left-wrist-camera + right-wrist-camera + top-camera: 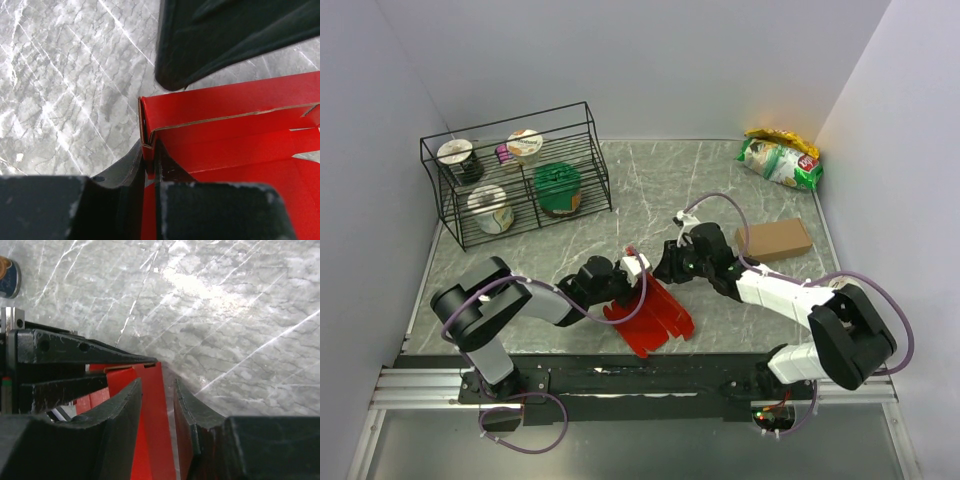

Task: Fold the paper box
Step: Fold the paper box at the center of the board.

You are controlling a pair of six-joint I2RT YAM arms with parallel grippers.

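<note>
left hand [150,156] clamped on paper box [225,107], right hand [157,386] apart just off it: wrist views only

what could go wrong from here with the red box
The left gripper pinches only a thin edge of the paper box; a pull could tear it or slip it free.
The right gripper hovers beside the box, jaws apart; closing off the crease could crumple it.
Both grippers sit very close and might collide.
</note>
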